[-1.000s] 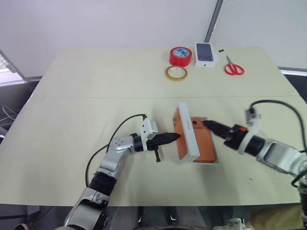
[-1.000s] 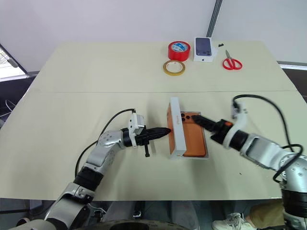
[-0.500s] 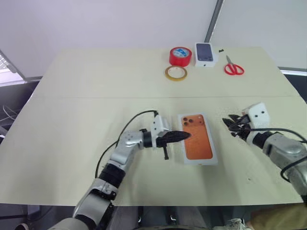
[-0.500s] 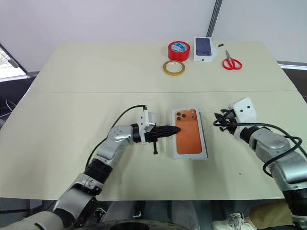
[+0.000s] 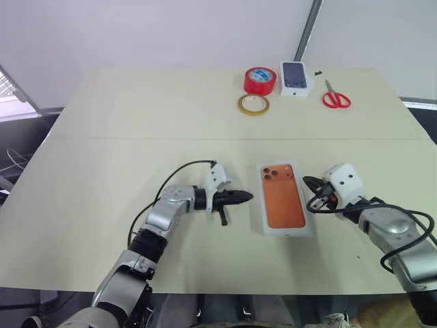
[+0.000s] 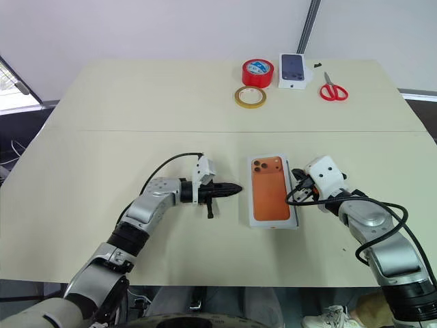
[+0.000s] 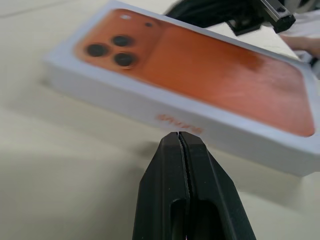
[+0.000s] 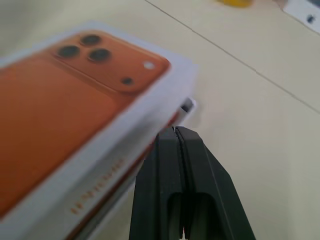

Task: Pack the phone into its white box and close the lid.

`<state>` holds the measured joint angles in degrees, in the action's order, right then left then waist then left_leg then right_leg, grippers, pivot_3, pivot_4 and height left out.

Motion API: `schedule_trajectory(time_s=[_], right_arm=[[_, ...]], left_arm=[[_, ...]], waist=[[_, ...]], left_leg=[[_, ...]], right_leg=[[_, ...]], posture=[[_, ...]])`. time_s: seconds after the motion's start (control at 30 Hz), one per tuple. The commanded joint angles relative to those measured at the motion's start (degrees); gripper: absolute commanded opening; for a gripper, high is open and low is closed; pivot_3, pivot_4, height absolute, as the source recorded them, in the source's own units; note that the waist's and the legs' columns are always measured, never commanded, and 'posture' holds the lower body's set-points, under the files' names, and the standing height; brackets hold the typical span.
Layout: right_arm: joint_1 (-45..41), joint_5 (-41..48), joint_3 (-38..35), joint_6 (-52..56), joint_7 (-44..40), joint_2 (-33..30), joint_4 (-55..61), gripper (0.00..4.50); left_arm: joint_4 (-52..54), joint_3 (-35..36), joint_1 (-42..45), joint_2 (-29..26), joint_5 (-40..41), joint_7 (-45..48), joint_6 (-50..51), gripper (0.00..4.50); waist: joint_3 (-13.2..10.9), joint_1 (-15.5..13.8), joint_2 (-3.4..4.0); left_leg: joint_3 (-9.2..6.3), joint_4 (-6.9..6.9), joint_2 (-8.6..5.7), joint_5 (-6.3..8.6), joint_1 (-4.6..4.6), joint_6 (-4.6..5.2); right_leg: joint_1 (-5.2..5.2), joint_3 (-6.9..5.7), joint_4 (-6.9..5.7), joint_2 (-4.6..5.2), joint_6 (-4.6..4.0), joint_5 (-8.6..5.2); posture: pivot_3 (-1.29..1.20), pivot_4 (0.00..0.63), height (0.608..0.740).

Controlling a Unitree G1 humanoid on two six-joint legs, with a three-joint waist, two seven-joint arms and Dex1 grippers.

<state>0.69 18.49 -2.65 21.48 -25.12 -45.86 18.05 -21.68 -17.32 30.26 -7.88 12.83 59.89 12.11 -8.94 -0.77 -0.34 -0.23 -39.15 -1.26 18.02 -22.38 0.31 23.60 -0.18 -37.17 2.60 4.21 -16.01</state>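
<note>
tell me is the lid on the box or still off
On, though not fully seated: the lid lies flat over the white box, whose edge shows in a gap beneath it.

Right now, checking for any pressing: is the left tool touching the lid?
Apart. The left eye view shows a strip of bare table between the shut left tool and the lid.

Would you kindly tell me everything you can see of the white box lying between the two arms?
The white box lies flat on the beige table, lid on, its top printed with a copper-orange phone back and three dark lenses near the far corner. It looks like smooth cardboard, with small orange lettering on one long side wall. In the right wrist view the lid seems not fully seated at one corner. The shut left pincer and shut right pincer flank it; contact is unclear.
</note>
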Motion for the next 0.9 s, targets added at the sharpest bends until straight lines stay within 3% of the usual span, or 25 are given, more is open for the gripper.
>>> schedule_trajectory(time_s=[0.03, 0.57, 0.9], right_arm=[[-0.6, -1.4, -0.7, 0.6, -0.5, 1.3, 2.0, 0.03], [0.0, -6.6, -1.2, 1.5, -1.8, 3.5, 2.4, 0.03], [-0.1, -8.9, -1.2, 2.2, -2.2, 4.4, 1.3, 0.03]], left_arm=[[-1.2, -1.3, 1.5, 1.3, -0.9, 0.8, 0.3, 0.00], [2.0, 1.3, 2.7, 4.0, 1.3, -0.6, 2.8, 0.00], [0.2, 0.1, 1.4, 3.3, -1.7, -1.6, 0.5, 0.00]], waist=[[0.0, 0.0, 0.00], [0.0, 0.0, 0.01], [0.0, 0.0, 0.01]], left_leg=[[0.00, 0.00, 0.00, 0.00, 0.00, 0.00], [0.00, -0.01, -0.01, -0.01, 0.01, -0.02], [0.00, -0.01, -0.01, -0.01, 0.03, -0.02]], right_leg=[[0.00, 0.00, 0.00, 0.00, 0.00, 0.00], [0.00, 0.00, -0.03, 0.01, 0.00, 0.00], [0.00, 0.00, -0.05, 0.00, 0.00, 0.00]], posture=[[0.00, 0.150, 0.740], [0.00, 0.150, 0.740], [0.00, 0.150, 0.740]])
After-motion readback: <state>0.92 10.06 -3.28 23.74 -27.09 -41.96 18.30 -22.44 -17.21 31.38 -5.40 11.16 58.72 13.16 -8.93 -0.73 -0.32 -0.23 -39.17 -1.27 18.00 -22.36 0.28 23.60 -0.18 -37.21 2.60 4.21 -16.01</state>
